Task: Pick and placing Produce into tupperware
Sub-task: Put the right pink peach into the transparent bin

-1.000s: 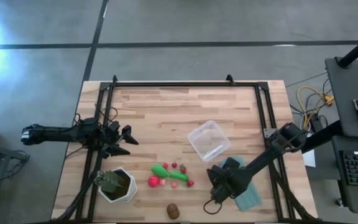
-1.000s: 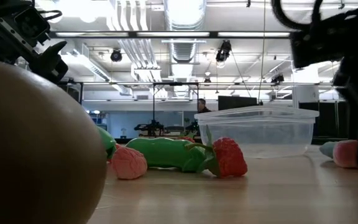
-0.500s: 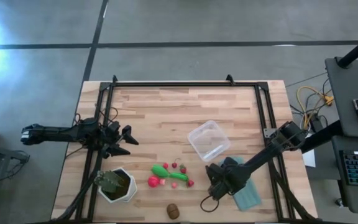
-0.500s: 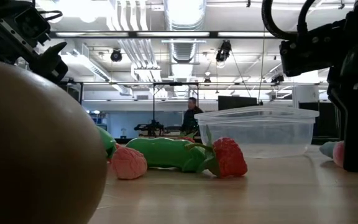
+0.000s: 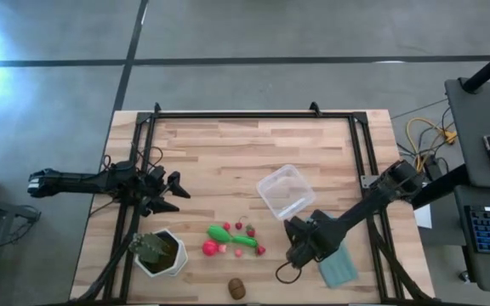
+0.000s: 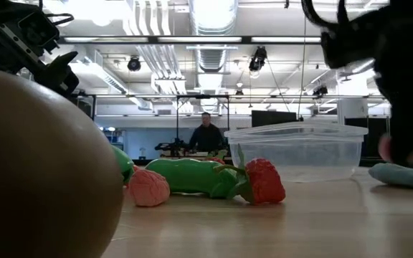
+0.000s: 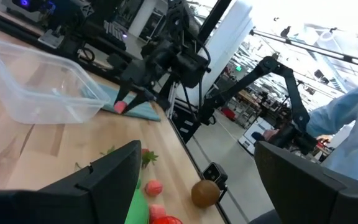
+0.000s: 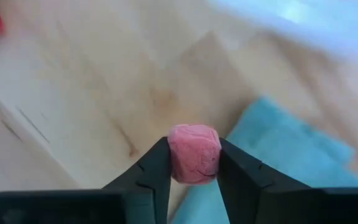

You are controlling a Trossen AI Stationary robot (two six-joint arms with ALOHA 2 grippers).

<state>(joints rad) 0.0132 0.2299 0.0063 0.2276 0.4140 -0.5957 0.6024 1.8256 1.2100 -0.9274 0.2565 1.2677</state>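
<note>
My right gripper (image 5: pixel 299 252) hangs over the table's near right part, beside the flat teal rectangle (image 5: pixel 339 265), shut on a small pink round piece (image 8: pixel 193 152). The clear tupperware (image 5: pixel 286 191) stands on its base just beyond it. More produce lies to the left: a green elongated piece (image 5: pixel 228 235), a red round one (image 5: pixel 210 247), tiny red berries (image 5: pixel 249 228) and a brown oval (image 5: pixel 237 288). My left gripper (image 5: pixel 173 191) waits open at the table's left side. My right gripper pinches the pink round piece (image 8: pixel 193 160) between its two fingers (image 8: pixel 155 171), one on each side of it. The fingers come from above, pointing down. The piece is lifted clear, above the edge of the teal rectangle (image 8: pixel 272 134) and the wood.
A green plant in a white hexagonal pot (image 5: pixel 160 252) stands at the near left. A dark frame (image 5: pixel 360 153) runs along the table's sides. Bare wood (image 5: pixel 228 153) lies across the far half. A person (image 6: pixel 206 135) shows far off in the room.
My right gripper has risen and drifted a little toward the tupperware, carrying the pink piece from table level, beside the teal rectangle, up clear of it. The person in the room behind has walked across.
</note>
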